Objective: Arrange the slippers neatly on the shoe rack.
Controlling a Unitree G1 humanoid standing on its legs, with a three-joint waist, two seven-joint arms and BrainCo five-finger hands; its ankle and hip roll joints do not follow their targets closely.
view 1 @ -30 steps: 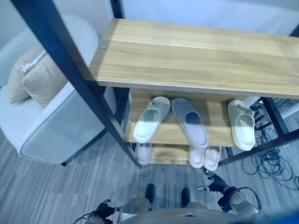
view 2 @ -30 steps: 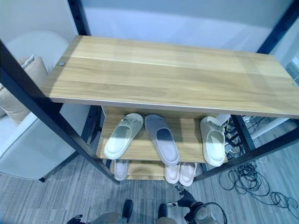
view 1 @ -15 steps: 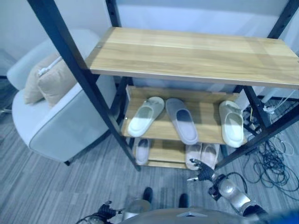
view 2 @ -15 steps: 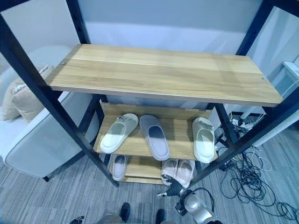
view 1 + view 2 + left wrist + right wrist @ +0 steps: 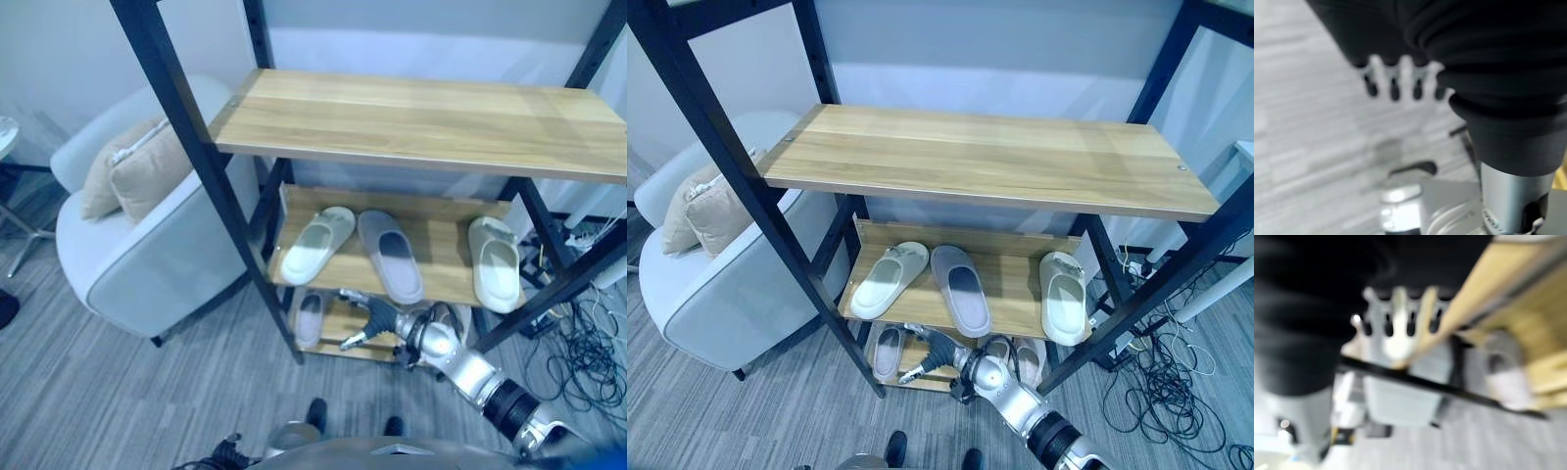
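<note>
Reaching low toward the shoe rack (image 5: 989, 157), I have my right robot hand (image 5: 372, 318) stretched out in front of the bottom shelf (image 5: 343, 328), fingers spread and holding nothing. Beside the rack sits a grey armchair (image 5: 147, 259) with a beige cushion (image 5: 137, 171). On the middle shelf (image 5: 1014, 284) lie three slippers: a pale green slipper (image 5: 315, 245) angled to the left, a grey slipper (image 5: 392, 257) just beside it, and a cream slipper (image 5: 495, 262) well apart at the right end. Down below, a small pink slipper (image 5: 311, 315) rests alone at the left, and a pink pair (image 5: 1014, 354) shows partly behind my arm. My left robot hand (image 5: 1400, 81) hangs over the floor with straight fingers, idle. I judge this the approach step: next I should raise my right hand to the middle shelf, beside the grey slipper.
</note>
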